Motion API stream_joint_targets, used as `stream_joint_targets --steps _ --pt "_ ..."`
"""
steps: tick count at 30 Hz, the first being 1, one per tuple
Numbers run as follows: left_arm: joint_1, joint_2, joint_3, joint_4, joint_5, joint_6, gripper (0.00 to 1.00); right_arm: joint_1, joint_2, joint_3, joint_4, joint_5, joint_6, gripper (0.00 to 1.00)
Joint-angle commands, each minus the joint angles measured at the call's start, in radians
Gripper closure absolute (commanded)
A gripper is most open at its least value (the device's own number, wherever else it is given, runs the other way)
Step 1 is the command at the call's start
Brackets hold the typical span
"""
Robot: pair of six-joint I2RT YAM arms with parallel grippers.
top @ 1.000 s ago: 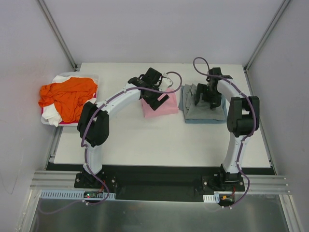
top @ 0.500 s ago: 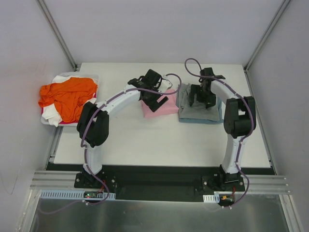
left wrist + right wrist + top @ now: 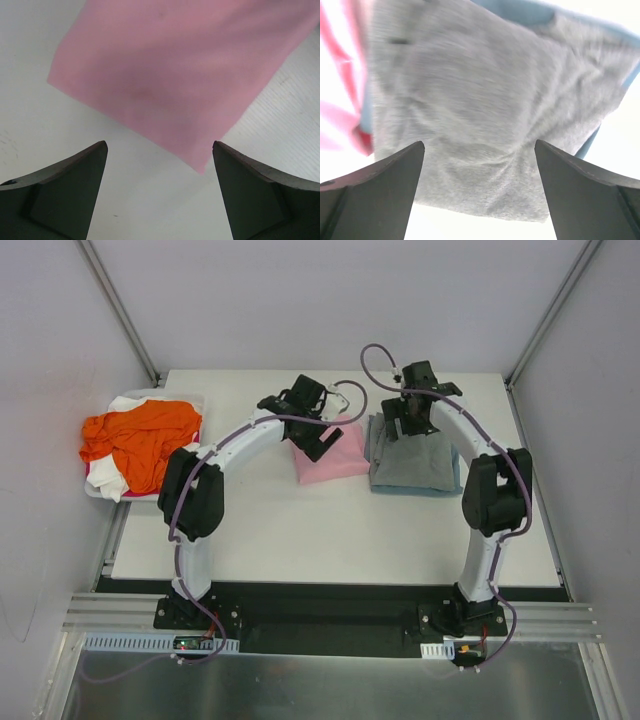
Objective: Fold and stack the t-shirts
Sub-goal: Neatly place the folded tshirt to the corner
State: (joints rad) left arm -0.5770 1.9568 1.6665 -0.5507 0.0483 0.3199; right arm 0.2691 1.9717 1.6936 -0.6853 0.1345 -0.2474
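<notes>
A light pink t-shirt (image 3: 338,456) lies folded at the table's middle back. Right beside it a grey t-shirt (image 3: 412,466) lies folded on a blue one (image 3: 455,475). My left gripper (image 3: 316,438) hovers open over the pink shirt's far left corner. In the left wrist view a corner of the pink shirt lies between its fingertips (image 3: 159,146), with the rest just beyond. My right gripper (image 3: 410,426) hangs open over the far edge of the grey shirt (image 3: 485,110), gripping nothing (image 3: 479,146). An orange t-shirt (image 3: 140,440) is heaped on a white one (image 3: 108,480) at the left.
The orange and white shirts sit in a white bin (image 3: 197,400) at the table's left edge. Grey walls close in the table on three sides. A blue edge (image 3: 520,12) and a strip of pink cloth (image 3: 340,120) show in the right wrist view.
My right gripper has swung left and back to the far edge of the grey stack, which sits slightly further left. My left gripper has drawn back a little towards the pink shirt's far corner.
</notes>
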Motion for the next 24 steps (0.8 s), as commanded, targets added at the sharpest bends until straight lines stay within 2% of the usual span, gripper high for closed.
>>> stream_joint_targets --steps 1,4,11,24 --pt "0.119 0.046 0.094 0.043 -0.005 -0.053 0.13 0.108 -0.057 0.029 -0.045 0.008 -0.200 0.04" --pt "0.198 0.089 0.130 0.044 -0.002 -0.061 0.13 0.191 -0.089 -0.035 -0.008 0.062 -0.334 0.04" --pt "0.288 0.096 0.122 0.047 -0.018 -0.064 0.13 0.309 -0.134 -0.141 0.024 0.065 -0.452 0.04" --pt "0.328 0.189 0.223 0.043 0.019 -0.038 0.12 0.413 -0.056 -0.100 -0.057 0.033 -0.556 0.03"
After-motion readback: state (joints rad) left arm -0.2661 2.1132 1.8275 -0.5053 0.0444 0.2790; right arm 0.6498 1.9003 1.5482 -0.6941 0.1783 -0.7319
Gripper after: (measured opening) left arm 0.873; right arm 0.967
